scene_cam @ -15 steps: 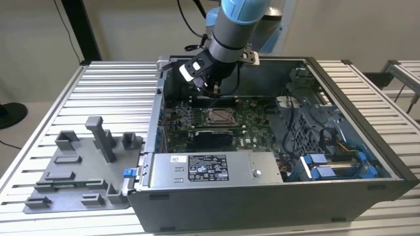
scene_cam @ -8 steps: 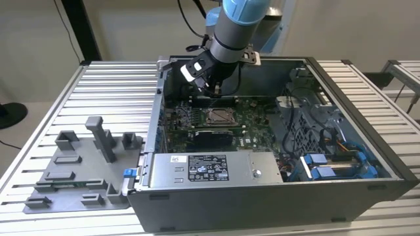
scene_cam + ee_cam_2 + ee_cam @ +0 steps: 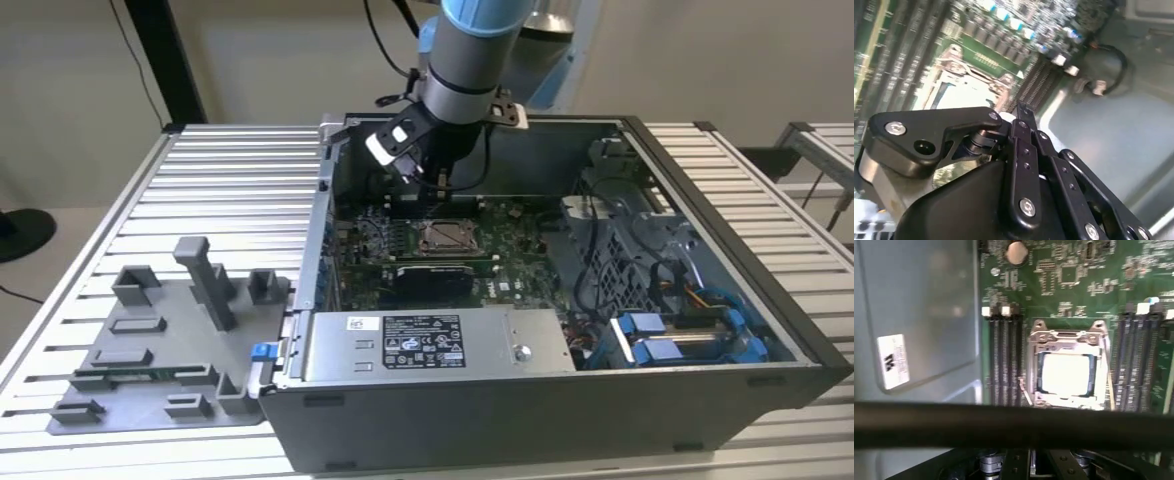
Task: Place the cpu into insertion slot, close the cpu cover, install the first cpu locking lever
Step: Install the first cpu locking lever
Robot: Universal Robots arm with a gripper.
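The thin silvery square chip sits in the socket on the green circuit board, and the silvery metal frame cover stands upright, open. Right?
No. The thin silvery square chip does sit in the socket on the green circuit board, but the silvery metal frame cover lies flat over it, as the first wrist view shows.

The arm (image 3: pixel 470 62) is clad in silvery grey with a light blue cap, well above the gripper (image 3: pixel 433 188). Just above the gripper a white-faced black block (image 3: pixel 391 140) is mounted. The gripper's black links (image 3: pixel 1023 160) are studded with silver screws (image 3: pixel 1027 207).
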